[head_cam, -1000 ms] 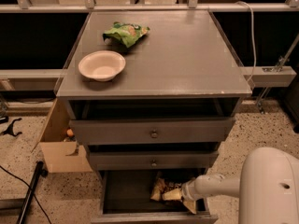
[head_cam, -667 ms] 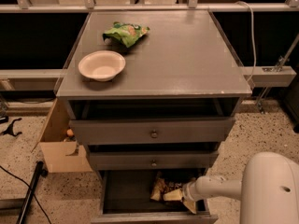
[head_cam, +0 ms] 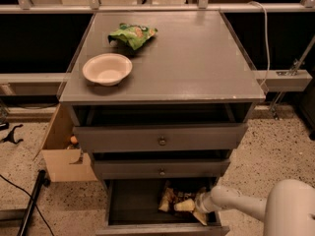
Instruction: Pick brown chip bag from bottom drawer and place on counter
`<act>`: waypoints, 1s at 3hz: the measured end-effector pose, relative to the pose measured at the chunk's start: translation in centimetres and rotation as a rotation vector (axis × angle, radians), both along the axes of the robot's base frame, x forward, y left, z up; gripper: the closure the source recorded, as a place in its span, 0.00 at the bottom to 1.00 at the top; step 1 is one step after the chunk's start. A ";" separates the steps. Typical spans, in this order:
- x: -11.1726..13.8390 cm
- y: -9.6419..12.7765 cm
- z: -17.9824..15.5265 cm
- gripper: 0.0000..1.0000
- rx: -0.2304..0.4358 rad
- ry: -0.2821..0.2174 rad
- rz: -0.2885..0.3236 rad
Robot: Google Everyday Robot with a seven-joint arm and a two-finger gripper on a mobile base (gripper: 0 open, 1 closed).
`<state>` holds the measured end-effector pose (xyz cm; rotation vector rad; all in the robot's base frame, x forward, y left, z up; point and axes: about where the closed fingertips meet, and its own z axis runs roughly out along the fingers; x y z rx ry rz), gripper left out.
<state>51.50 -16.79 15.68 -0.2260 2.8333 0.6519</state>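
Down in the bottom drawer (head_cam: 132, 203), one gripper (head_cam: 192, 209) at one brown chip bag (head_cam: 172, 196), grip unclear; one bowl (head_cam: 107, 69) on counter (head_cam: 197, 58)

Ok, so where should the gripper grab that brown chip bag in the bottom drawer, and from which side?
Probably its crumpled near edge, coming from the front and above: the brown chip bag lies low in the bottom drawer, its back tucked under the middle drawer. The gripper is at its right side.
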 end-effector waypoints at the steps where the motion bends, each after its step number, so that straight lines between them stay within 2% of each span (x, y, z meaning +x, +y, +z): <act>1: 0.1 -0.2 -0.3 0.15 0.008 0.004 -0.004; 3: 0.1 -0.2 -0.3 0.61 0.008 0.004 -0.004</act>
